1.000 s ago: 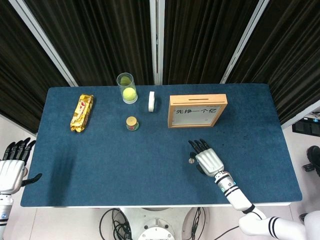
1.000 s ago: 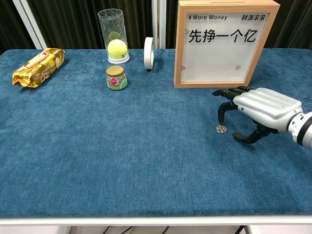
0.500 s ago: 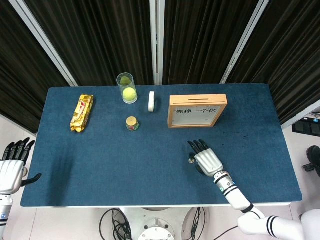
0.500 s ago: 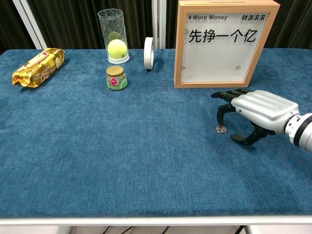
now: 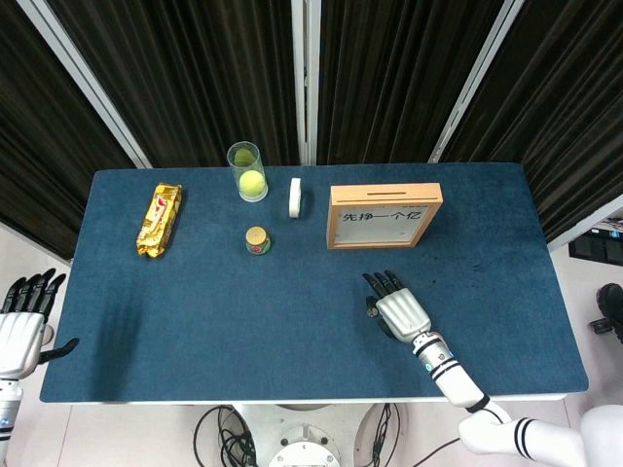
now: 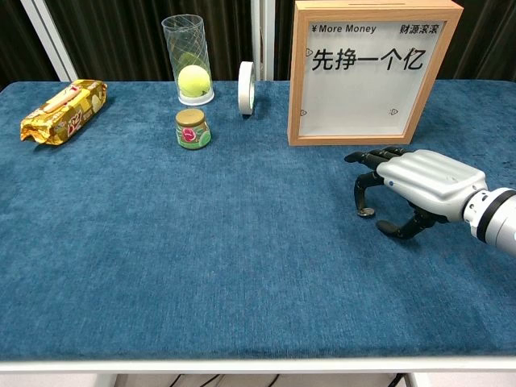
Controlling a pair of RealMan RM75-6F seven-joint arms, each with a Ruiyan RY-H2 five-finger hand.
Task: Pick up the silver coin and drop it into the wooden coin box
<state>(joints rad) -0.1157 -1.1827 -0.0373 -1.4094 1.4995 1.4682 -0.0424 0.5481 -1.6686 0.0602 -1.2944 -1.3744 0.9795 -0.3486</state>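
Lying flat on blue cloth, small round silver coin (image 6: 366, 212) under curled fingertips of right robot hand (image 6: 413, 184); grip unclear

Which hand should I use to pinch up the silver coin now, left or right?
Right. The right hand is arched over the silver coin, fingertips down at it, just in front of the wooden coin box. The left hand hangs off the table's far left edge, holding nothing.

The wooden coin box (image 6: 367, 72) front reads "¥More Money", "财源滚滚" and, in large characters, "先挣一个亿"
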